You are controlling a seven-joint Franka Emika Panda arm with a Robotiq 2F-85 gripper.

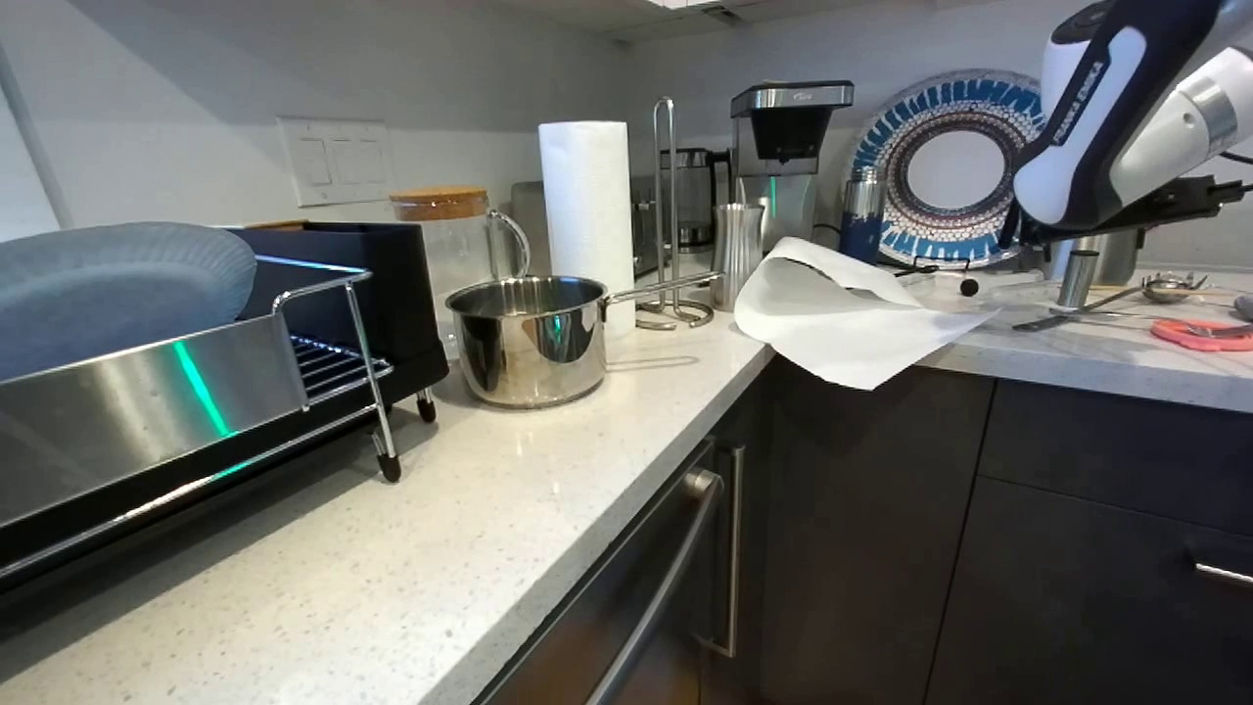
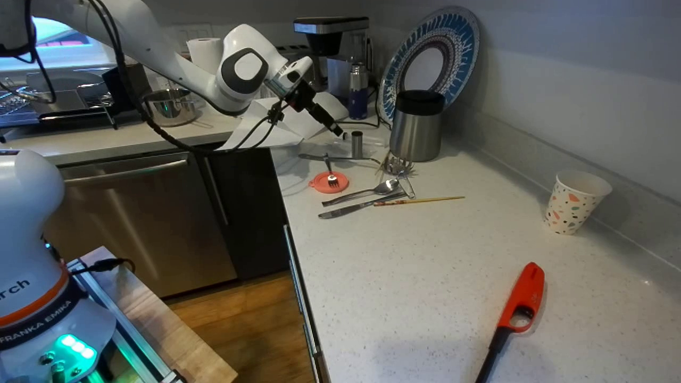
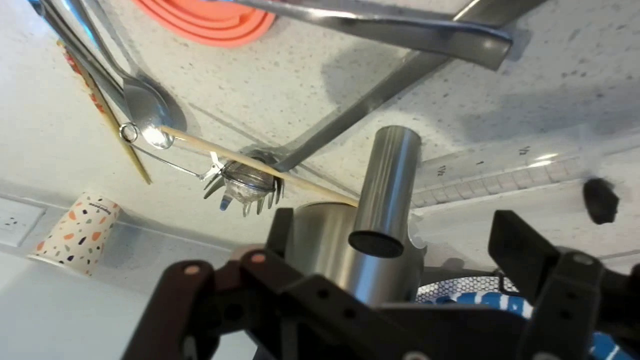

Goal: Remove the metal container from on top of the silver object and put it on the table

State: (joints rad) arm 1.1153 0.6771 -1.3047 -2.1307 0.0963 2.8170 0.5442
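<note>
The metal container (image 2: 357, 146), a small upright steel cylinder with a dark rim, stands on the white speckled table (image 2: 436, 255). It also shows in an exterior view (image 1: 1079, 281) and in the wrist view (image 3: 387, 182). A flat silver utensil (image 3: 350, 115) lies by its foot; I cannot tell whether they touch. My gripper (image 2: 337, 129) is close beside the container's top in an exterior view. In the wrist view, the gripper's (image 3: 397, 232) fingers are wide apart and hold nothing, with the container between them in the picture, nearer the left finger.
A wide steel canister (image 2: 416, 135) with a black lid stands close behind. A tea infuser (image 3: 247, 175), spoon (image 3: 145, 107), coral lid (image 2: 319, 183) and fork lie around. White paper (image 1: 861, 323), a patterned plate (image 2: 463, 42), paper cup (image 2: 572, 205), red lighter (image 2: 526, 292) and handled pot (image 1: 533, 343) also show.
</note>
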